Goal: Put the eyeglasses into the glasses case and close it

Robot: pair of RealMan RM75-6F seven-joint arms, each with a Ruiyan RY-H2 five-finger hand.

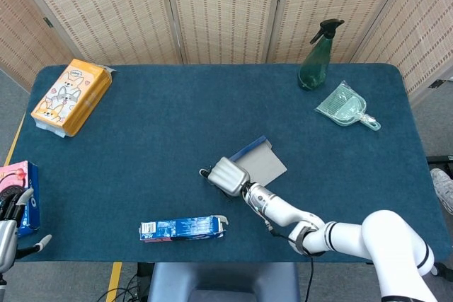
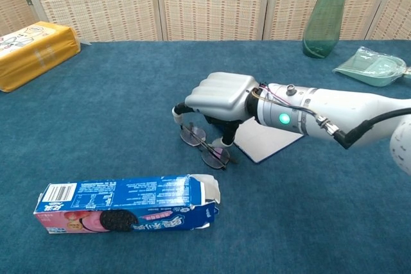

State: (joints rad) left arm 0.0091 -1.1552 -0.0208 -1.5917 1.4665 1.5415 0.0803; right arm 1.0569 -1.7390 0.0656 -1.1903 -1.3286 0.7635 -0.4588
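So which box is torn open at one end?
The long blue cookie box at the table's front edge: its right-end flaps gape. The orange box far left looks closed.

A table [image 1: 163, 125] covered in dark blue cloth fills most of the scene. Behind its far edge stands a folding screen [image 1: 219, 5] of pale woven panels set in light frames, running from left to right. Grey floor [image 1: 10, 100] shows at the left, with a yellow line [image 1: 113, 281] near the table's near-left corner. The light is even.

No text on any item is legible.
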